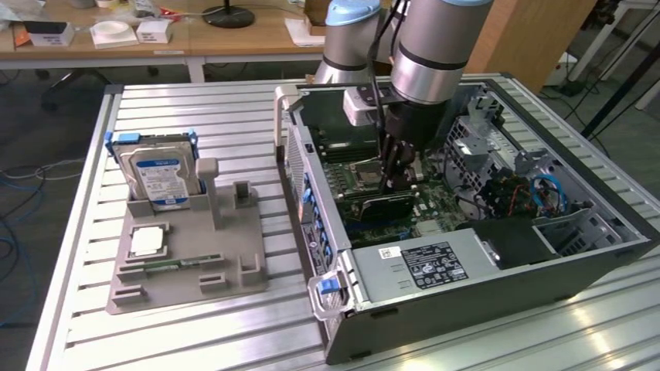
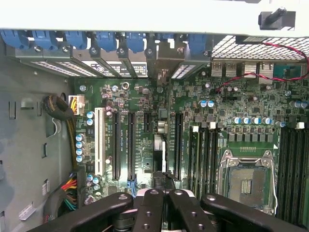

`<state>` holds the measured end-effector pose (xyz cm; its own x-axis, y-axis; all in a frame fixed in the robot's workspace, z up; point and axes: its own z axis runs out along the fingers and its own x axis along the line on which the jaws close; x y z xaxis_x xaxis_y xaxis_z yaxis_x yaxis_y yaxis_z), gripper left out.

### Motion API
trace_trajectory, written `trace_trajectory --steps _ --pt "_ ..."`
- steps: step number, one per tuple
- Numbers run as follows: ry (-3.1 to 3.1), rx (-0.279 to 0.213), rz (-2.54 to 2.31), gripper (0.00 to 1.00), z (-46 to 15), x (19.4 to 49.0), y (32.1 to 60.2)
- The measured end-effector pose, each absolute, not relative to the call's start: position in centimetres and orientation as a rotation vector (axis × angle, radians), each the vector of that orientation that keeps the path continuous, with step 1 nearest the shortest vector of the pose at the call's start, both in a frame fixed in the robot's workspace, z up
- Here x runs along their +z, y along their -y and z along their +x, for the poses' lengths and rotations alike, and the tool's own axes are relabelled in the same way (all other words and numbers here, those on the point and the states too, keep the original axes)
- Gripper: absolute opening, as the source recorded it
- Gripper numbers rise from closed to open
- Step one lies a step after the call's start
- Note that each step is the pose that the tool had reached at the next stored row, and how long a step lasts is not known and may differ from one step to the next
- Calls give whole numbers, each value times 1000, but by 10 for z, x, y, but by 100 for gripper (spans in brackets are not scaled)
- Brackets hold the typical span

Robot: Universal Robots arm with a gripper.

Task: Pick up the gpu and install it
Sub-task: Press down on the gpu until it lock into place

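Your arm reached down into the open computer case [image 1: 577,267] lying on its side on the slatted bench [image 1: 206,332], toward the exterior view's right. The pincer [image 1: 397,179] was closed, empty, at the gpu [image 1: 376,207], by the top edge of the dark card, which stood on edge over the motherboard [image 1: 443,202], just near of the CPU socket [image 1: 366,171] and just far of the grey power supply [image 1: 428,264]. From your wrist camera, the pincer [image 2: 161,195] had its black fingers [image 2: 145,208] drawn close together with the card's thin edge [image 2: 159,154] running away beyond them, in line with the long black expansion slots [image 2: 131,145]; whether the card was fully seated in a slot I cannot tell. To the exterior view's left, well apart from the case, a grey fixture tray [image 1: 185,270] held the silver blue-labelled hard drive [image 1: 157,179] upright at its far end and a small green memory stick [image 1: 170,264] standing on edge nearer you.
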<state>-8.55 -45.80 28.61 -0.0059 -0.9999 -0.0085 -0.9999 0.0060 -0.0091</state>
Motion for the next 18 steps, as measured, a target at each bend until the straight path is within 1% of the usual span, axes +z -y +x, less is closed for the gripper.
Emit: trace_trajectory --steps 8,13,18 --pt "-2218 -2 -2205 11 -86 285 458" --pt "-2210 -22 -2197 11 -92 281 458" --pt "-2210 -29 -2196 11 -95 275 458"
